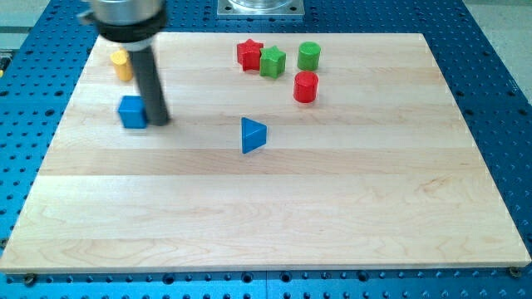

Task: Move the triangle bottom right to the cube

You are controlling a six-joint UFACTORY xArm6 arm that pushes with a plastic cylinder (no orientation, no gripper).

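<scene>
The arm carries no hand; it ends in a dark rod, so nothing is grasped. The rod's tip (160, 122) rests on the desk (274, 216) near the left edge, just beside the right side of the blue cube (131, 111); actual contact cannot be confirmed. The blue triangle (253, 134) lies near the desk's middle, well apart from the cube, to its right. A yellow block (122, 64), partly hidden, sits near the top left corner. Along the top edge cluster a red star (249, 55), green star (273, 61), green cylinder (309, 56) and red cylinder (306, 86).
</scene>
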